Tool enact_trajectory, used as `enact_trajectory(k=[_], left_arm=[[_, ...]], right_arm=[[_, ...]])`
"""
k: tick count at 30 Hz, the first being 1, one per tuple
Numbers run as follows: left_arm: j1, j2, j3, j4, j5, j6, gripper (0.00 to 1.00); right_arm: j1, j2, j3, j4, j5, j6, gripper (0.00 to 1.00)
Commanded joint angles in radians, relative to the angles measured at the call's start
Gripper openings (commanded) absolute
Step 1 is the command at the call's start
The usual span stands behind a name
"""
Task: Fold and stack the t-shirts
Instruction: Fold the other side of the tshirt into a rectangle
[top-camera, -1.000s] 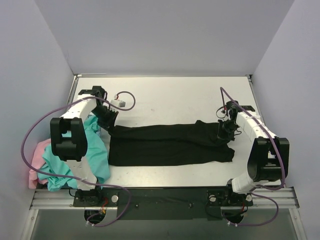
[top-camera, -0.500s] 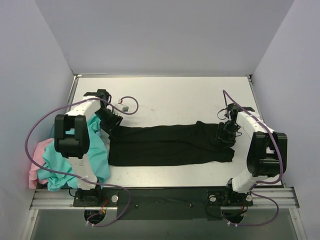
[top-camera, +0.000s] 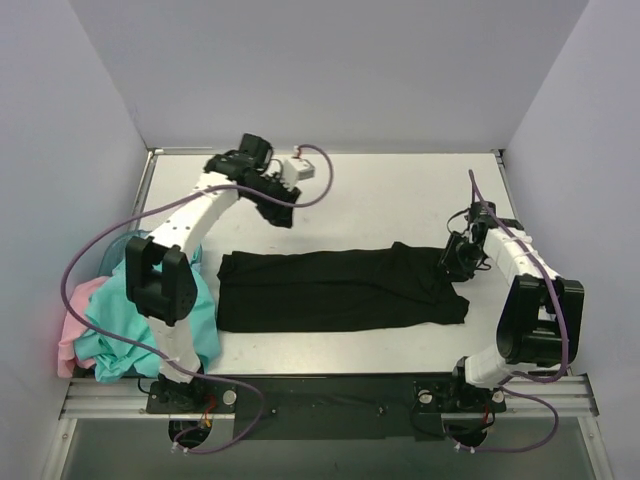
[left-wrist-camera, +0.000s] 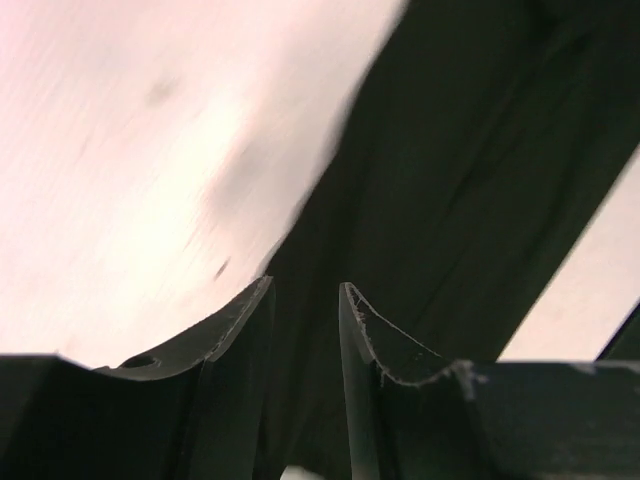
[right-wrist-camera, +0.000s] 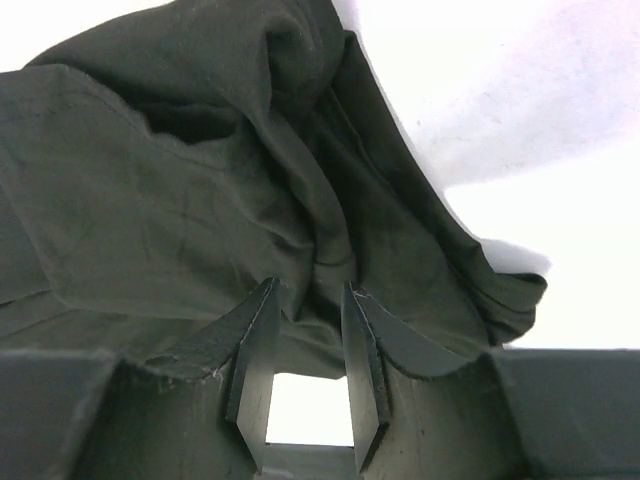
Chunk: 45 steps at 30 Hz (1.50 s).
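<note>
Currently the black t-shirt (top-camera: 340, 290) lies in a long folded band across the table (top-camera: 400, 190). The left gripper (top-camera: 282, 214) hovers near its far left corner, jaws parted on nothing. The right gripper (top-camera: 452, 262) sits at the bunched right end, jaws slightly apart, gripping no cloth. Teal t-shirts (top-camera: 195, 320) and a pink t-shirt (top-camera: 75, 310) are heaped at the left edge.

left pincer (top-camera: 283, 214): no longer at the left end of the black t-shirt (top-camera: 340, 290) — now up over the far side of the tabletop (top-camera: 400, 190), jaws parted
right pincer (top-camera: 452, 258): jaws apart now, right end released — drawn slightly back
black t-shirt: far-left corner now lies flat
</note>
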Motion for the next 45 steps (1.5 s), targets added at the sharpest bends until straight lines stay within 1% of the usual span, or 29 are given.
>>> enact_trajectory(k=[1, 3, 4, 6, 8, 12, 15, 19, 24, 26, 27, 29, 30, 33, 35, 36, 37, 39, 42, 45], left_arm=[[-0.227, 0.044, 0.043, 0.195, 0.126, -0.195, 0.42], [-0.307, 0.085, 0.057, 0.284, 0.121, -0.247, 0.43], [-0.325, 0.111, 0.063, 0.353, 0.117, -0.294, 0.45], [-0.39, 0.169, 0.094, 0.416, 0.089, -0.368, 0.47], [-0.436, 0.234, 0.136, 0.441, 0.058, -0.426, 0.48], [-0.5, 0.294, 0.14, 0.545, 0.006, -0.482, 0.5], [-0.52, 0.35, 0.157, 0.558, -0.064, -0.554, 0.51], [-0.529, 0.397, 0.151, 0.556, -0.117, -0.546, 0.5], [-0.533, 0.4, 0.111, 0.574, -0.048, -0.566, 0.48], [-0.533, 0.406, 0.097, 0.587, -0.02, -0.582, 0.47], [-0.534, 0.407, 0.089, 0.596, -0.002, -0.594, 0.45], [-0.536, 0.41, 0.082, 0.611, 0.017, -0.605, 0.36], [-0.537, 0.412, 0.08, 0.619, 0.018, -0.609, 0.29], [-0.537, 0.421, 0.083, 0.625, 0.043, -0.617, 0.23], [-0.537, 0.426, 0.083, 0.624, 0.064, -0.617, 0.16], [-0.537, 0.424, 0.085, 0.62, 0.078, -0.622, 0.06], [-0.536, 0.424, 0.088, 0.619, 0.092, -0.622, 0.01], [-0.533, 0.423, 0.106, 0.593, 0.118, -0.622, 0.0], [-0.522, 0.415, 0.169, 0.506, 0.155, -0.6, 0.0], [-0.507, 0.388, 0.178, 0.452, 0.185, -0.565, 0.0]], right_arm=[[-0.005, 0.022, -0.021, 0.035, -0.03, 0.039, 0.27], [-0.005, 0.019, -0.04, 0.046, -0.026, 0.04, 0.27], [-0.006, 0.023, -0.052, 0.049, -0.024, 0.04, 0.27], [-0.006, 0.042, -0.064, 0.064, -0.02, 0.045, 0.26], [-0.005, 0.059, -0.075, 0.09, -0.05, 0.053, 0.24], [0.0, 0.042, -0.093, 0.102, -0.046, 0.062, 0.22], [0.0, 0.028, -0.104, 0.089, -0.021, 0.056, 0.22], [0.006, 0.017, -0.116, 0.079, -0.018, 0.053, 0.24], [0.072, -0.027, -0.093, 0.038, 0.083, 0.04, 0.27], [0.097, -0.023, -0.081, 0.032, 0.089, 0.042, 0.28], [0.098, -0.015, -0.079, 0.03, 0.091, 0.043, 0.28], [0.098, 0.019, -0.079, 0.03, 0.095, 0.042, 0.27], [0.098, 0.027, -0.081, 0.03, 0.102, 0.036, 0.27], [0.098, 0.04, -0.076, 0.026, 0.126, 0.022, 0.25], [0.098, 0.039, -0.07, 0.021, 0.137, 0.013, 0.14], [0.098, 0.036, -0.067, 0.02, 0.134, 0.01, 0.05], [0.098, 0.033, -0.064, 0.017, 0.129, 0.008, 0.0], [0.098, 0.024, -0.056, 0.006, 0.099, 0.008, 0.0], [0.098, -0.009, -0.041, -0.034, 0.076, 0.007, 0.0], [0.098, -0.061, -0.043, -0.072, 0.06, -0.006, 0.0]])
